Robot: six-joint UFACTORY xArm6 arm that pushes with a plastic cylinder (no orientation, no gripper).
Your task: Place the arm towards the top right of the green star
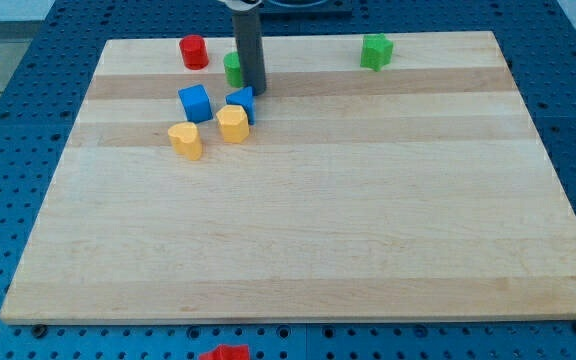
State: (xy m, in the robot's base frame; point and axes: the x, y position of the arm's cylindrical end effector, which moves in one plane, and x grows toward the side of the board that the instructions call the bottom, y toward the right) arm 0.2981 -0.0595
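The green star lies near the view's top, right of centre, on the wooden board. My tip is far to its left, at the lower end of the dark rod. The tip stands just right of a green block, partly hidden by the rod, and just above a blue block.
A red cylinder stands at the top left. A blue cube sits left of the other blue block. Two yellow blocks lie below them. A red shape shows off the board at the bottom edge.
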